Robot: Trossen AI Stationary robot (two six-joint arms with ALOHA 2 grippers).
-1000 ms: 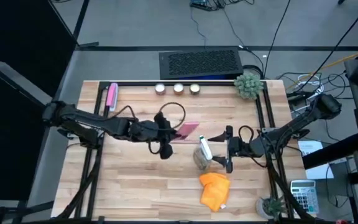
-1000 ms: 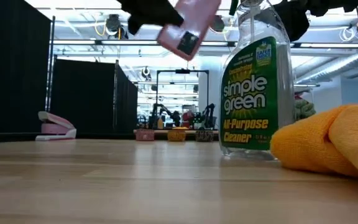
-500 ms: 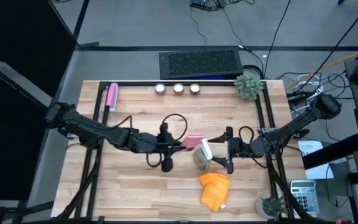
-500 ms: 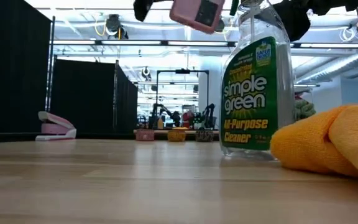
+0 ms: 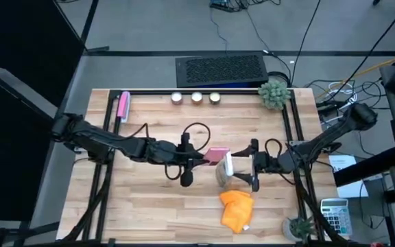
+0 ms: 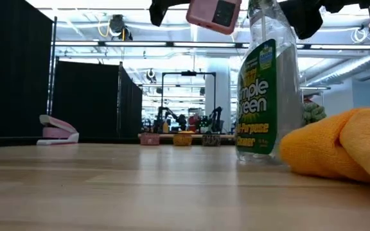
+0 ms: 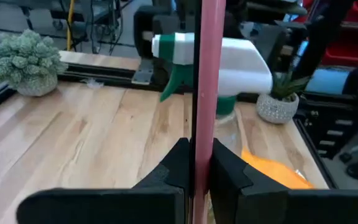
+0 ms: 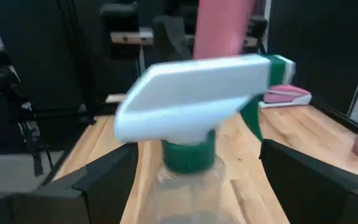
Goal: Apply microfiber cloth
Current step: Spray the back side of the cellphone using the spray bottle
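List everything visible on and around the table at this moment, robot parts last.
microfiber cloth: one, orange, bunched at the table's front, untouched
spray bottle: one, clear with white and green head, mid-table
pink phone: one, held above the table beside the bottle
stapler: one, pink, back left
round tins: three, back edge
potted plants: two, green, back right and front right
left pincer: shut on the phone
right pincer: at the bottle, open

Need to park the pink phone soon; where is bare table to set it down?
The near-left wood in front of the left tool is bare, and so is the strip between the three candles and the arms. It is crowded by the spray bottle, orange cloth and right tool.
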